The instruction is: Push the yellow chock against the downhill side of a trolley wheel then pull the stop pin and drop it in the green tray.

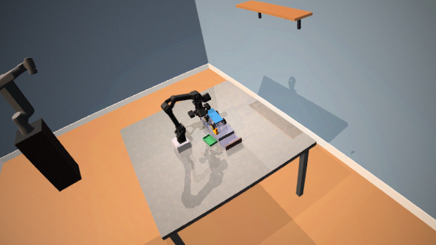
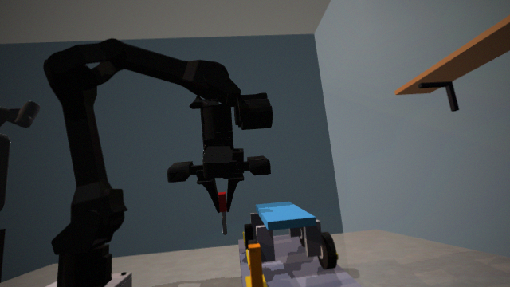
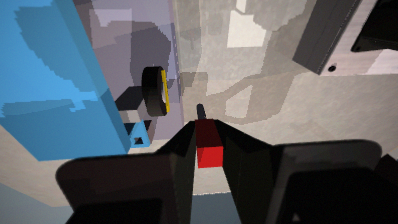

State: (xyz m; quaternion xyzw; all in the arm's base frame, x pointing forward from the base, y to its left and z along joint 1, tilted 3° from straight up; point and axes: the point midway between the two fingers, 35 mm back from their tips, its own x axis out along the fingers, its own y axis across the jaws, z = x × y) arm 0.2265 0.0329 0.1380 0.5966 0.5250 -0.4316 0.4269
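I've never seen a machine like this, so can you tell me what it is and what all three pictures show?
It is a black robot arm bolted to a grey table. At its end is a gripper, two fingers that pinch like tongs. One picture looks down on the room from high up, one looks from low beside the table, and one comes from a camera on the arm's wrist. On the table is a grey ramp with a small blue-topped trolley on it, a yellow chock with an orange handle lower down the ramp, and a little green tray nearby. The gripper is pinching a red-headed stop pin, lifted in the air beside the trolley.
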